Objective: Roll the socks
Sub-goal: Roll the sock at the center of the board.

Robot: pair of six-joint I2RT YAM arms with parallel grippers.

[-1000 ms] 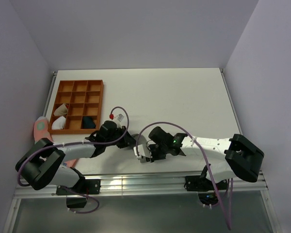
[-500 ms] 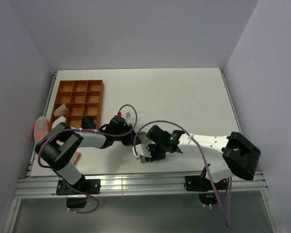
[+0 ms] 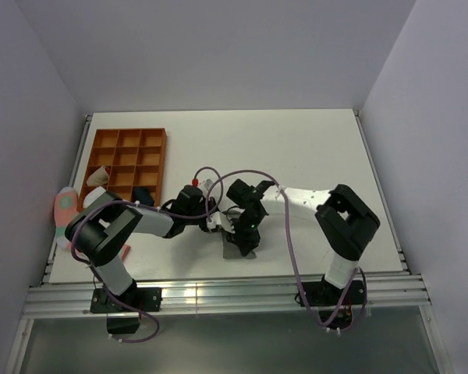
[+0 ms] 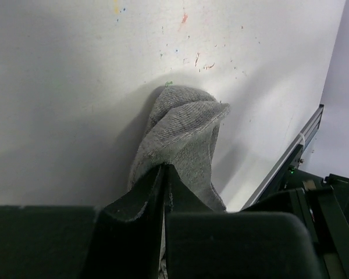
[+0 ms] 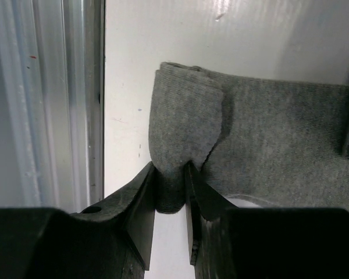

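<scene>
Sock-rolling at the near edge of the table (image 3: 312,148): my left gripper (image 4: 164,172) and right gripper (image 5: 172,174) are both clenched on the grey sock (image 3: 240,246), which lies on the tabletop beside the front rail. Right fingers pinch its folded-over end. Soft, light knit will likely slump and unroll; I judge the thick fold the surest hold.

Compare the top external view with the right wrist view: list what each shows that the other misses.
Only the top view: the wooden tray and the pink sock at the far left. Only the right wrist view: the right tool pinching the grey sock at its folded end. Both: the grey sock and the white table.
</scene>
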